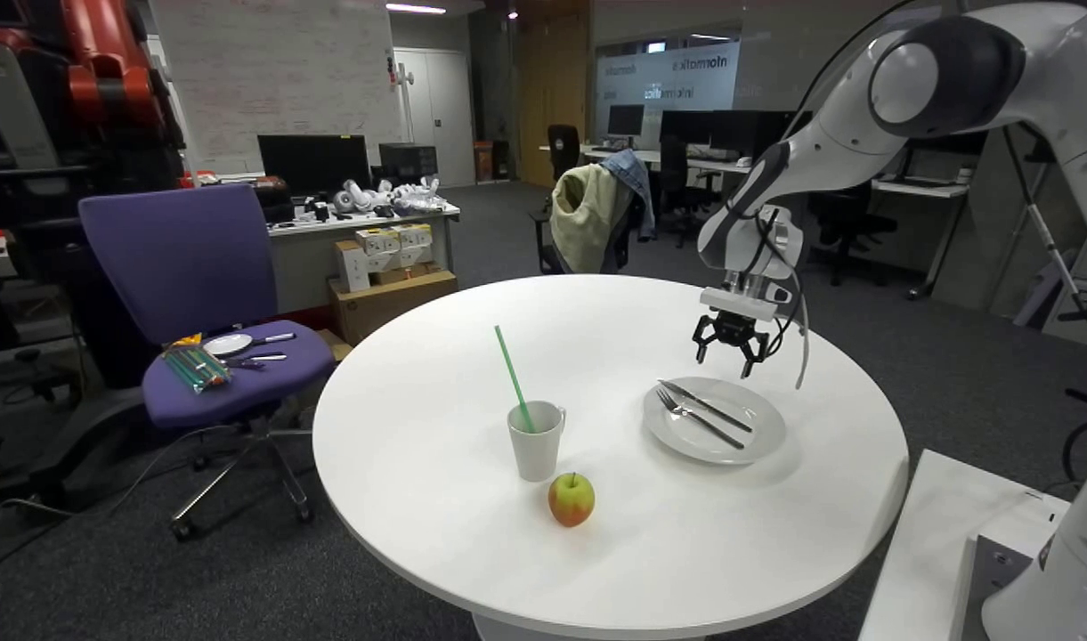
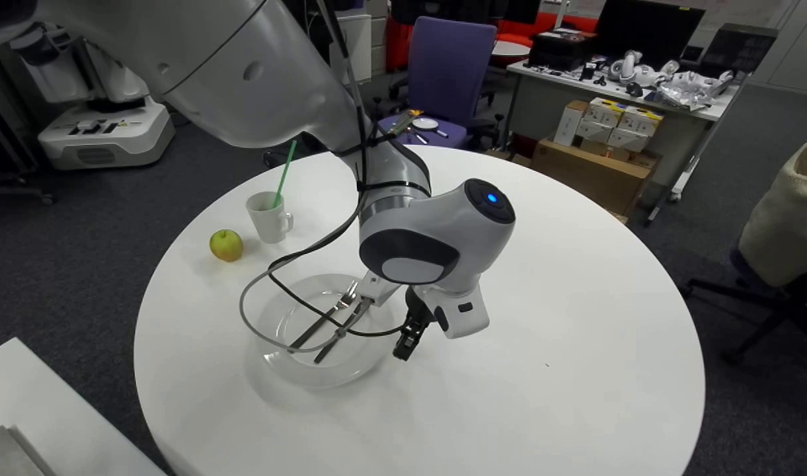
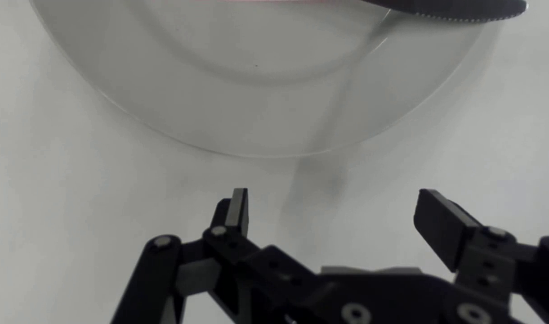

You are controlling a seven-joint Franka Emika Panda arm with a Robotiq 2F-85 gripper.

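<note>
My gripper (image 1: 724,366) is open and empty, above the table beside the far rim of a plate. It also shows in an exterior view (image 2: 403,352), partly hidden by the wrist. In the wrist view the open fingers (image 3: 332,191) have bare table between them. The white plate (image 1: 768,438) holds a fork (image 1: 699,422) and a knife (image 1: 710,409) lying side by side. The wrist view shows the plate's rim (image 3: 265,121) and the knife's serrated tip (image 3: 454,9); the fork is out of that view. A white mug (image 1: 536,450) with a green straw (image 1: 511,369) stands apart, near a green-red apple (image 1: 571,500).
Everything stands on a round white table (image 1: 418,383). A purple chair (image 1: 178,258) beside it bears a packet and utensils. A white side surface (image 1: 944,507) adjoins the robot base. Loose cables (image 2: 264,277) hang from the arm over the plate.
</note>
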